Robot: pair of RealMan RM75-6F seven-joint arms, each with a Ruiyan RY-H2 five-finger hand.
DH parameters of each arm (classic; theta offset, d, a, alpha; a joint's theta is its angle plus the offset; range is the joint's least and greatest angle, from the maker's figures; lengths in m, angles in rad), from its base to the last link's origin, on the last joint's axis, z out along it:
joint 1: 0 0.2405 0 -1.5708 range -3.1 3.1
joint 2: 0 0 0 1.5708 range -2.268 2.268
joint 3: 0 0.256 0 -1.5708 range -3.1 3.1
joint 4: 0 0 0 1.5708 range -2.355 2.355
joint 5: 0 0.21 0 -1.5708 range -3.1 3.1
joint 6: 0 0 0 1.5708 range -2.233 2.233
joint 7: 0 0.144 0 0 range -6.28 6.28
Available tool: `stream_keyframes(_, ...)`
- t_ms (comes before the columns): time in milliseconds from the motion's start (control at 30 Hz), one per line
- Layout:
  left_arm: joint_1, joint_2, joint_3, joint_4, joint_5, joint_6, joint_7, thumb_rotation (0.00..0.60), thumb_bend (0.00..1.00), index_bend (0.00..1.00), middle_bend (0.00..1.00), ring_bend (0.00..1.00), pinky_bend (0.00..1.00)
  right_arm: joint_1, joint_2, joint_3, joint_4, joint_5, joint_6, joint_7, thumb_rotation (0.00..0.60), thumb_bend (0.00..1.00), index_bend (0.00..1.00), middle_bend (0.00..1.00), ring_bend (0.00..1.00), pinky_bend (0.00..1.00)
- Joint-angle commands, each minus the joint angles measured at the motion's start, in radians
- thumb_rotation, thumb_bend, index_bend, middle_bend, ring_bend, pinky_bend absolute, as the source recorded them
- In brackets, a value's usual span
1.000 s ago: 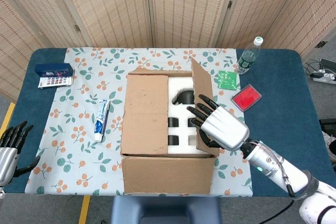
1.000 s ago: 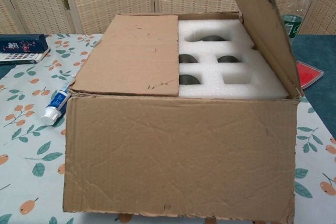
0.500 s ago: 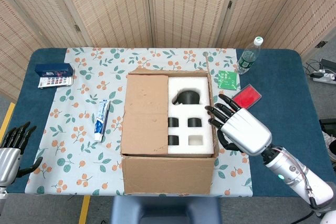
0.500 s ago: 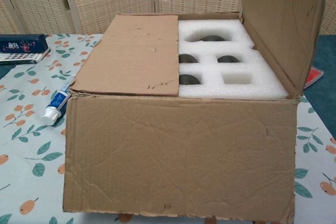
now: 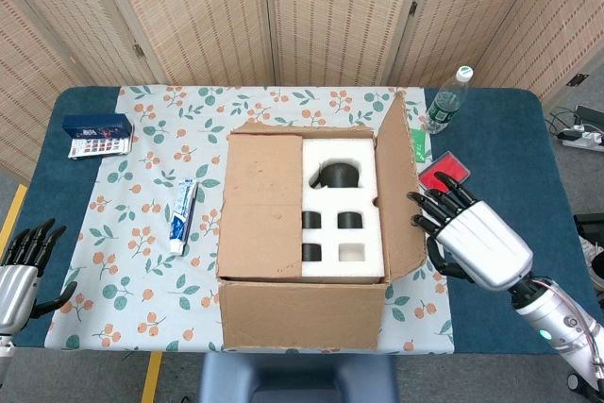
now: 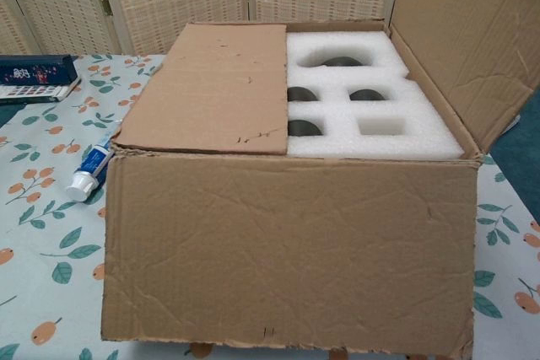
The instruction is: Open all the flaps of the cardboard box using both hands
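- The cardboard box (image 5: 302,233) sits mid-tabletop; its corrugated flaps look light, stiff and creased, likely best lifted by a free edge.
- The left flap (image 5: 262,207) still lies flat; take its inner edge over the foam.
- Right flap (image 5: 398,186) stands tilted outward.
- Inside the box: white foam insert (image 5: 342,209) with dark items in its pockets.
- Right hand (image 5: 477,243), fingers over the right flap's edge, drawing it outward; left hand, far left of the box, fingers apart, empty.

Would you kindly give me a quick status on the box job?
Right hand drawing the raised right flap outward, left hand open, idle. Left flap lies flat on the box. Nothing obstructing.
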Motion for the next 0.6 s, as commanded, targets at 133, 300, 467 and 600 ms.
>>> stream_keyframes(133, 0.001, -0.002, -0.001, -0.001, -0.002, 0.002, 0.005, 0.6, 0.36, 0.0, 0.0, 0.0, 0.0, -0.073, 0.012, -0.02, 0.05, -0.037, 0.074, 0.05, 0.295, 0.8, 0.36, 0.22, 0.23, 0.1)
stream_keyframes(300, -0.002, -0.005, -0.002, -0.001, -0.005, -0.003, 0.013, 0.6, 0.36, 0.0, 0.0, 0.0, 0.0, -0.116, 0.004, -0.036, 0.095, -0.043, 0.098, 0.089, 0.295, 0.8, 0.36, 0.23, 0.23, 0.1)
stream_keyframes(467, -0.003, -0.008, -0.001, -0.003, -0.005, -0.006, 0.021, 0.6, 0.36, 0.0, 0.0, 0.0, 0.0, -0.148, -0.014, -0.054, 0.138, -0.046, 0.103, 0.12, 0.292, 0.8, 0.36, 0.23, 0.24, 0.1)
stream_keyframes(600, -0.003, -0.009, -0.001, -0.004, -0.004, -0.004, 0.022, 0.6, 0.36, 0.0, 0.0, 0.0, 0.0, -0.171, -0.047, -0.056, 0.176, -0.056, 0.133, 0.162, 0.295, 0.8, 0.36, 0.23, 0.24, 0.1)
